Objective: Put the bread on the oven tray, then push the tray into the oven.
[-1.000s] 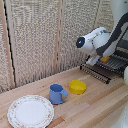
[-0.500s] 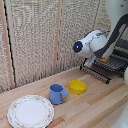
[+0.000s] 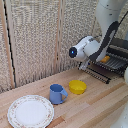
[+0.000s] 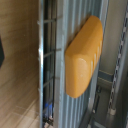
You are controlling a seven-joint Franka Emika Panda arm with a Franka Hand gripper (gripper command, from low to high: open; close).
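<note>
The bread (image 4: pixel 82 55), an orange-brown loaf piece, lies flat along the thin bars of the oven pan (image 4: pixel 55 75) in the wrist view. The exterior view shows the bread (image 3: pixel 105 59) as a small orange spot on the pan (image 3: pixel 113 62). The pan juts out of the front of the dark oven (image 3: pixel 119 50) at that view's right. The clamp (image 3: pixel 86 49), a white boxy block, hangs just off the pan's outer end, close to the bread. Its fingers do not show clearly in either view, and nothing is seen held between them.
On the wooden table stand a blue mug (image 3: pixel 57 93), a yellow bowl (image 3: pixel 77 86) and a patterned white plate (image 3: pixel 30 111). A woven screen (image 3: pixel 40 40) forms the back wall. The arm's dark and white links (image 3: pixel 107 30) rise above the oven.
The clamp has drifted a little toward the exterior view's left and downward, away from the oven mouth. The bread stays on the pan.
</note>
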